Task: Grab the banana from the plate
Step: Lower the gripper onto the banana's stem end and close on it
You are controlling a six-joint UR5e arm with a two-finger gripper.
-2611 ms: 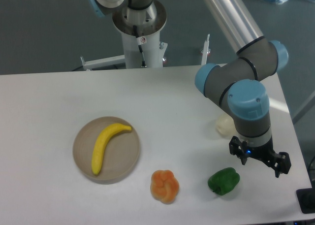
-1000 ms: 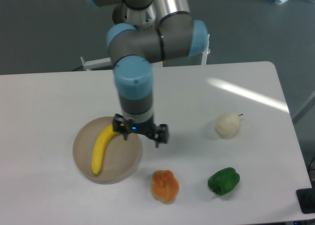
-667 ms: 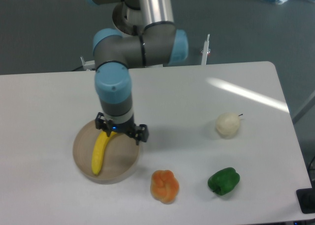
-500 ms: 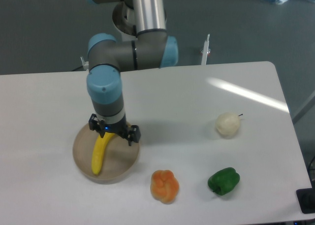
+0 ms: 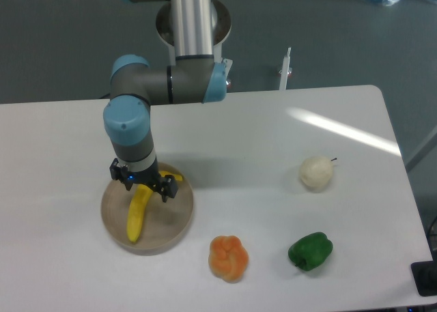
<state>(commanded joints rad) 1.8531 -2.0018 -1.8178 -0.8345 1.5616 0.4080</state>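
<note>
The banana (image 5: 138, 213) lies on the tan plate (image 5: 176, 220) at the left of the white table (image 5: 273, 134). The end effector (image 5: 141, 183) hangs over the banana's upper part, its two fingers spread apart with nothing between them. An orange pepper (image 5: 229, 257), a green pepper (image 5: 310, 251) and a pale round fruit (image 5: 315, 173) sit well apart to the right. No readable writing shows.
</note>
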